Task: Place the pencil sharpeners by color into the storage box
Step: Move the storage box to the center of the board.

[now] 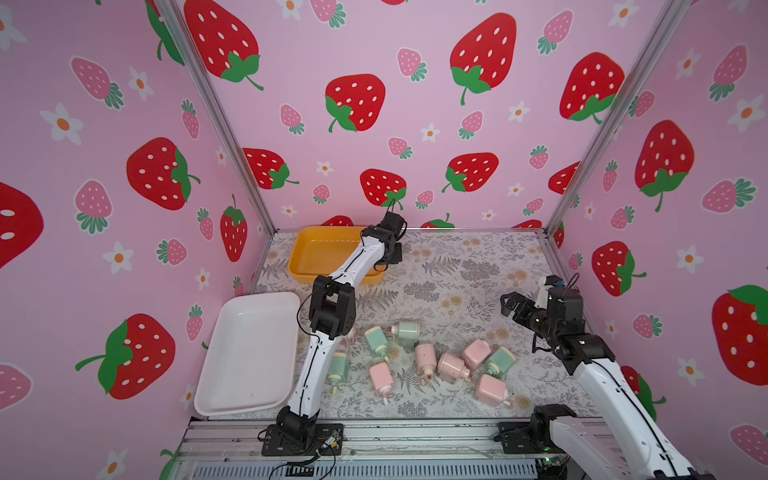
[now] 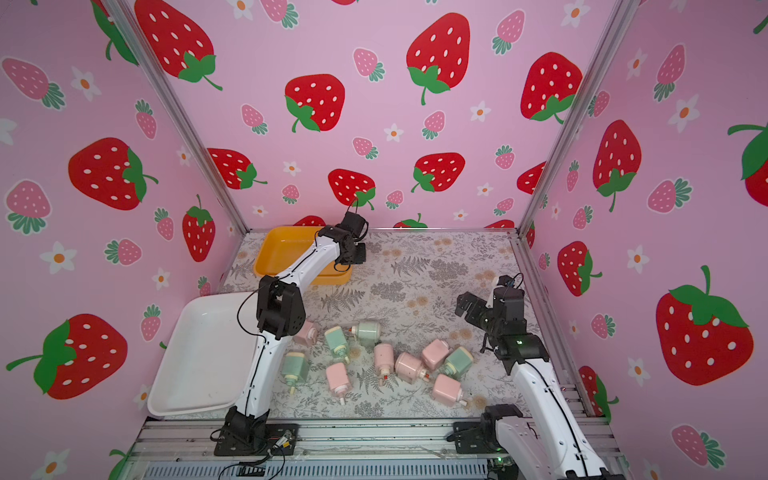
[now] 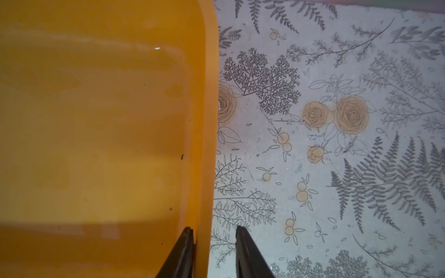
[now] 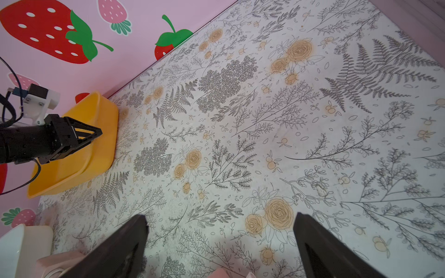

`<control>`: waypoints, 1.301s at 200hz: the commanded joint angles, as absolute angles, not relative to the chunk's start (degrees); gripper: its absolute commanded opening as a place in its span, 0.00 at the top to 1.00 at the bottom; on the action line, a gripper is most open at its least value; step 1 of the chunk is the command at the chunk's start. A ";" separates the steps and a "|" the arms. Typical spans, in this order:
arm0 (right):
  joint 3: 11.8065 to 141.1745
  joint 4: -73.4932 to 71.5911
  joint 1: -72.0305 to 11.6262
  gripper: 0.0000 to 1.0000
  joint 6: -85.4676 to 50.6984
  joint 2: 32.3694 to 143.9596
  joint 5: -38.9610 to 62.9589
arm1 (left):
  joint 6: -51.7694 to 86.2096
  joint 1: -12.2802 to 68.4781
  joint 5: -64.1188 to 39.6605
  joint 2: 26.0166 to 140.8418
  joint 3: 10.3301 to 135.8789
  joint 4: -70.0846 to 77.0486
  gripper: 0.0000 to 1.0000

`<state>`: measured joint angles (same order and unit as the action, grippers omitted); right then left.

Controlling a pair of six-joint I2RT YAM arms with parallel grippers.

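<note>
yellow bin (image 1: 309, 255) in the back left corner: floor bare but for a few dark specks. white tray (image 1: 249, 353) at front left, inside bare too. all ten pencil sharpeners (image 1: 424, 359) lie loose on the mat (image 1: 457, 266), none in either container. they cluster near the front edge between the two arms, just right of the tray. six pink and four green, lying at mixed angles, some touching. one pink sharpener (image 2: 305, 332) is half hidden behind the left arm (image 2: 276, 311).

left claw (image 3: 214, 228) is partly open astride the bin's side wall, one finger inside and one outside, well apart from the cluster. right claw (image 1: 509, 305) is spread wide and holds nothing. it hovers over the mat, right of and behind the cluster, with a green sharpener (image 1: 498, 361) among the nearest.

bin: glossy plastic, rounded corners, lipped rim. tray: shallow, smooth, rounded rectangle. sharpeners: smooth rounded boxes, cream end, tiny crank. mat: flat print of grey ferns and pale orange roses.
</note>
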<state>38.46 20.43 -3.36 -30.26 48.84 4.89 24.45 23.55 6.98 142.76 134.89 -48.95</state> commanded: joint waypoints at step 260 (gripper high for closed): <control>56.87 9.32 -10.66 0.03 -22.12 83.07 6.59 | 23.60 30.33 3.96 102.61 89.87 -18.55 0.00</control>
<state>51.88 11.88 -7.38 -26.39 77.97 9.50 26.70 31.35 -2.28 107.39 99.46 -23.35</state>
